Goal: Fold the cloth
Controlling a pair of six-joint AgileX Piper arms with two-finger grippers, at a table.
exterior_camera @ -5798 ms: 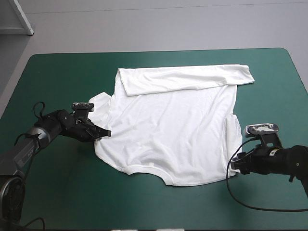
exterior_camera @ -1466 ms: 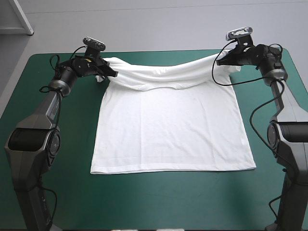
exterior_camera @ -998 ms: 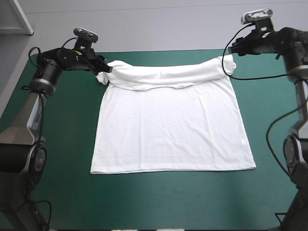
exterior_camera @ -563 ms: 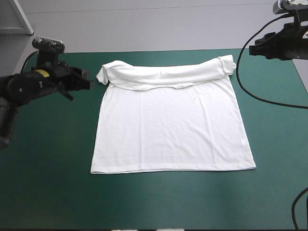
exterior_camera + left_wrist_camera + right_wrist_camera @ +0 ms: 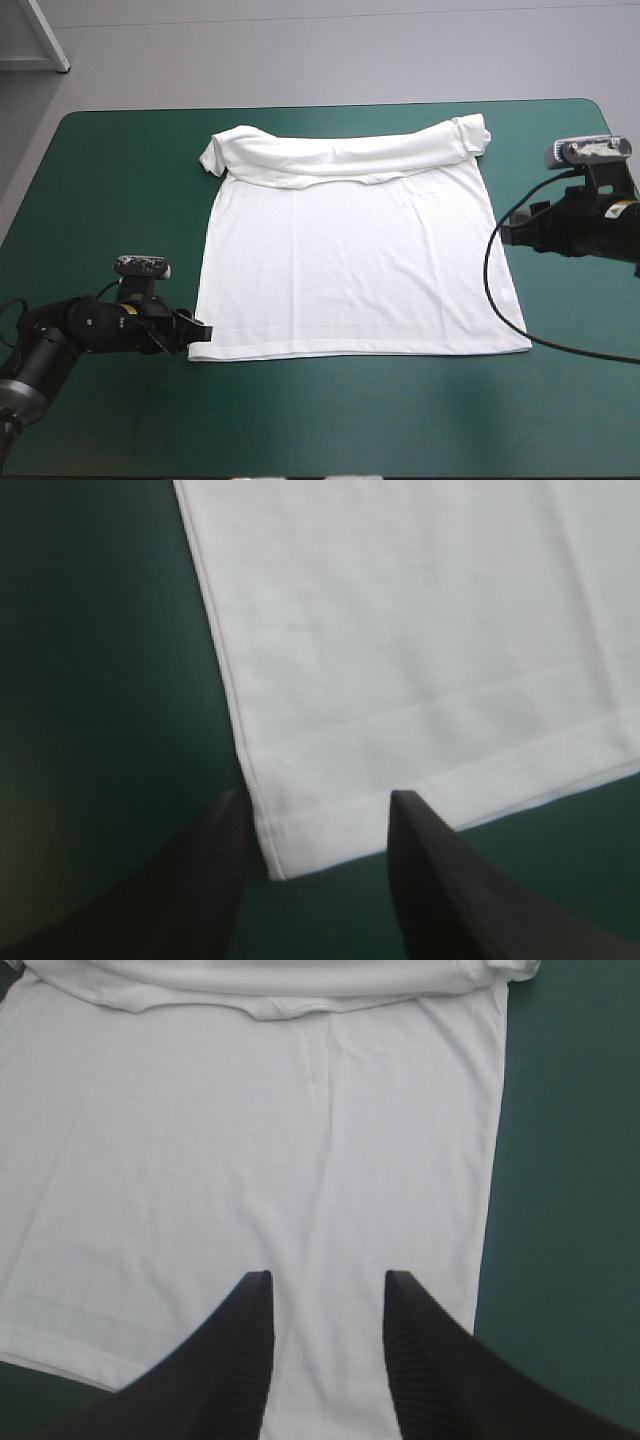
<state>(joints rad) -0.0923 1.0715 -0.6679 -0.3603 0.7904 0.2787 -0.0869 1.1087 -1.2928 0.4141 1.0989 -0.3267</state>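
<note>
The white T-shirt [image 5: 355, 260] lies flat on the teal-green cover, its far part turned over into a rumpled band [image 5: 345, 155] along the far side. My left gripper [image 5: 198, 331] sits low at the shirt's near-left corner. In the left wrist view the left gripper [image 5: 315, 810] stands open, with the hem corner of the shirt [image 5: 400, 630] between the fingers. My right gripper [image 5: 507, 233] is by the shirt's right edge, about halfway along it. In the right wrist view the right gripper [image 5: 325, 1282] is open, with the shirt [image 5: 250, 1140] spread ahead of and under the fingers.
Bare teal-green cover [image 5: 110, 200] stretches left of the shirt, with a wide strip [image 5: 350, 420] between the hem and the table's near edge. A narrower bare band [image 5: 570, 150] runs along the right side.
Earlier both grippers carried the shirt's far part and laid it as a band, then let go. Now the left gripper has moved to the near-left corner and the right to the right edge.
</note>
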